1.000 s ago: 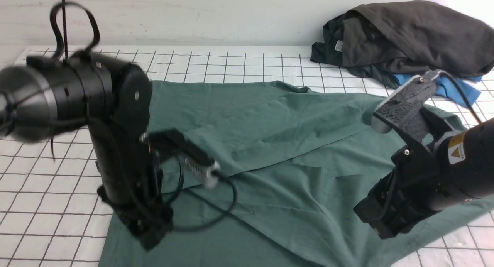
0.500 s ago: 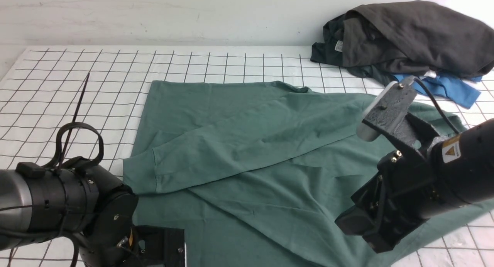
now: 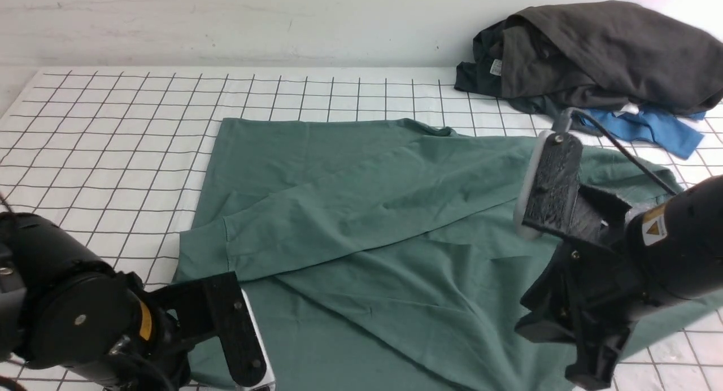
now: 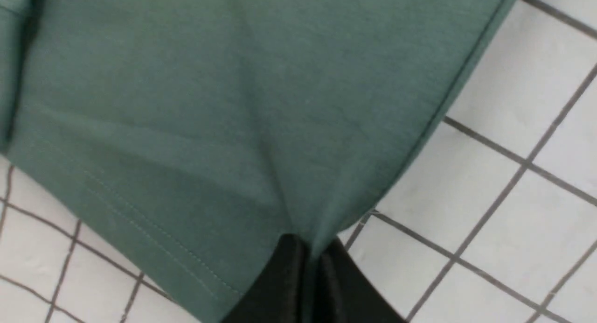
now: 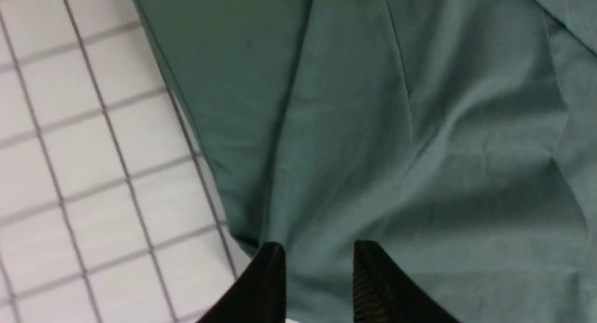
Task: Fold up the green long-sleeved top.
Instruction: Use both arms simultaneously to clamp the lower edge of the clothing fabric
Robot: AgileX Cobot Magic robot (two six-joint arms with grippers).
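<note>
From the front we see the green long-sleeved top spread flat on the gridded table cover. One sleeve is laid slantwise across the body, and its cuff lies at the shirt's left edge. Far back on the right, close behind it, a heap of dark garments lies over a blue garment. The left arm sits low at the near left corner of the shirt and the right arm at the near right. From here we cannot tell how either set of fingers stands, as the arms' own bodies and the frame's edge hide them.

The left wrist view fills that gap. We see the left gripper with its fingers pressed together, and a pinch of the top's edge is caught between them. The cloth puckers into a ridge that runs away from the grip. The stitched hem and the grid lines show to either side.

In the right wrist view, the right gripper has its fingers apart. They stand near the shirt's edge with green cloth in the gap between them, and a crease runs off from the spot. The bare grid lies just beside.
</note>
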